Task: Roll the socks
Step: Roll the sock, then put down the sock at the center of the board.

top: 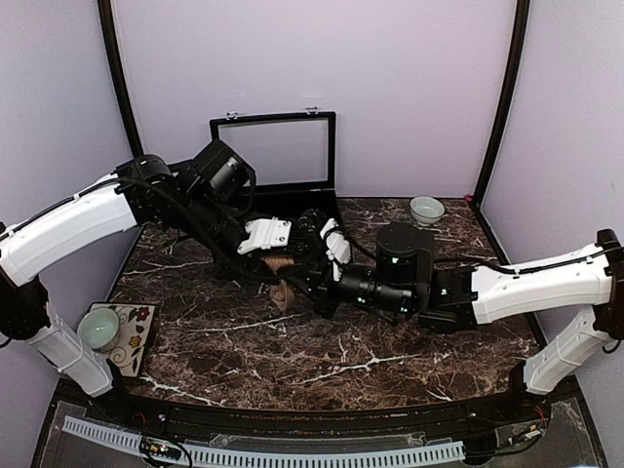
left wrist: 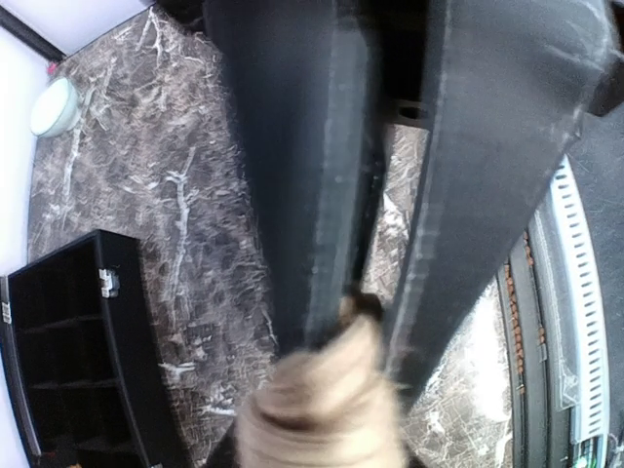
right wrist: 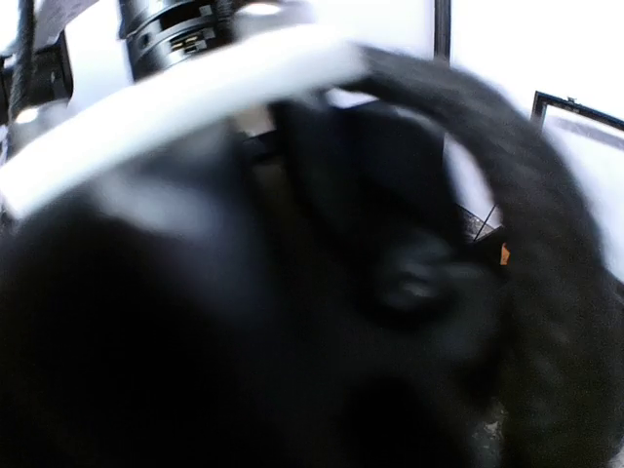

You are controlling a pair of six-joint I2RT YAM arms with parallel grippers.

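The tan sock [top: 284,294] is held up above the middle of the marble table, between the two arms' tips. My left gripper [top: 281,276] holds it from the left. In the left wrist view its two dark fingers [left wrist: 292,195] stand close together, and the left gripper [left wrist: 366,322] is shut on the top of the tan sock [left wrist: 327,400]. My right gripper [top: 322,297] comes in from the right, close beside the sock. The right wrist view is dark and blurred. A black sleeved arm cable curves across it, and the jaws are hidden.
A black compartment box [top: 283,200] with its lid up stands at the back, also seen as the box [left wrist: 58,361]. A pale bowl [top: 426,209] sits back right. A green cup [top: 97,329] rests on a patterned tray [top: 135,336] front left. A white ribbed strip [top: 292,456] lines the near edge.
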